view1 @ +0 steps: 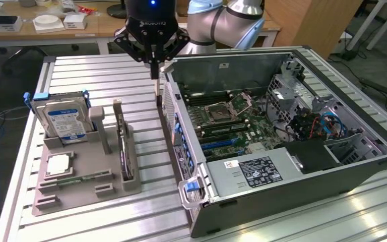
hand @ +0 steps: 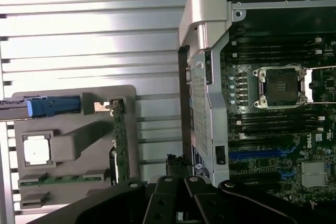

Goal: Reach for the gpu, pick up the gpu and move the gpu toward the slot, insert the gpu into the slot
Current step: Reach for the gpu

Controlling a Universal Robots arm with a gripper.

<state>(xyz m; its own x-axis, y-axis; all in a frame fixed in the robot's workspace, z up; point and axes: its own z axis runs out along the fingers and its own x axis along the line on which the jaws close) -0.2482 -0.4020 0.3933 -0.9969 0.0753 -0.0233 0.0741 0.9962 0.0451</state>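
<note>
The gpu (view1: 122,146) is a thin dark card standing on edge in a slot of the grey holder (view1: 79,189) on the exterior view's left; its green edge (hand: 121,145) faces the wrist camera. My gripper (view1: 154,74) hangs above the table between the holder and the open computer case (view1: 180,116). It is well above and behind the gpu, shut, with nothing in it. Its black linkage (hand: 178,198) is seen in the wrist view. The blue slots (view1: 220,143) lie on the motherboard inside the case (hand: 257,156).
A blue-labelled hard drive (view1: 62,118) stands upright in the holder and a silver processor chip (view1: 58,164) lies flat beside it. The case's tall side wall and front handle (view1: 192,189) rise between holder and motherboard. The table is slatted aluminium (view1: 99,75).
</note>
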